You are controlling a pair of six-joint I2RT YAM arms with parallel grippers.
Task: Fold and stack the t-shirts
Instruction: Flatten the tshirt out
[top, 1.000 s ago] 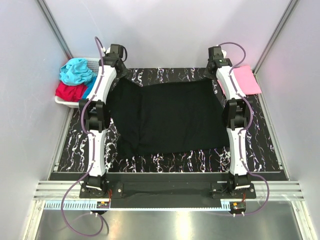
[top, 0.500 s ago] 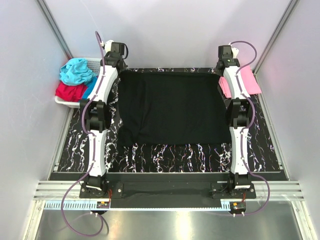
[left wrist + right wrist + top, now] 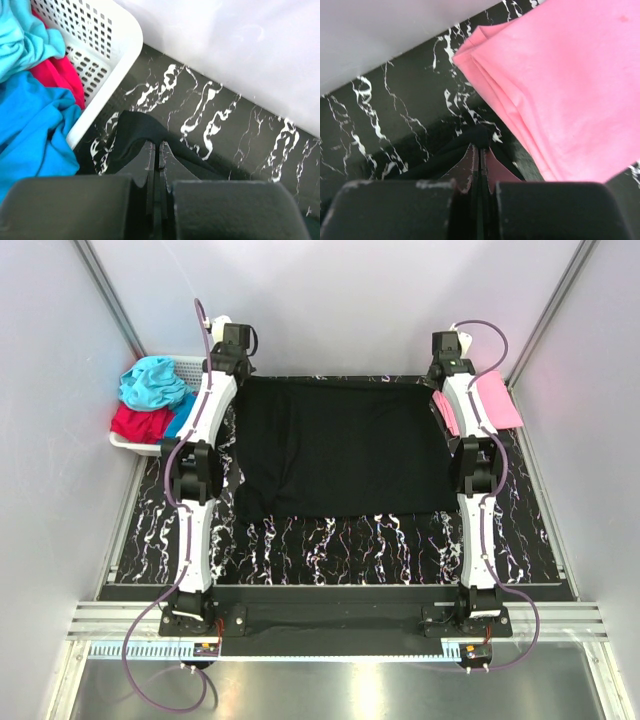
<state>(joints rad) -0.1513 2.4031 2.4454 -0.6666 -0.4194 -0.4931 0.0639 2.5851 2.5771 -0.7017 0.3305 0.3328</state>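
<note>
Black, white-veined marble-patterned table (image 3: 330, 550) carried the large black cloth t-shirt (image 3: 340, 445), spread flat over its far half, the far hem running straight between the two wrists and the near hem lying roughly across the table's middle. The left gripper (image 3: 156, 146) had its two fingers pressed together on the shirt's far-left corner, a small peak of dark cloth tenting up from the surface into the pinch. The right gripper (image 3: 479, 147) pinched the far-right corner the same way, jaws closed with a ridge of black cloth rising between them. Just beside that right corner, at the far right of the table, lay the pink t-shirt (image 3: 560, 90), folded into a flat rectangle with its layered edges showing along the side nearest the gripper. At the far left, against the side wall, sat the white plastic lattice basket (image 3: 100, 30), close to the left gripper but apart from the pinched corner. It held three crumpled shirts: the teal t-shirt (image 3: 152, 380) on top, the red t-shirt (image 3: 138, 423) beneath it, and the blue t-shirt (image 3: 30, 125), which drooped over the basket's rim on the table side.
</note>
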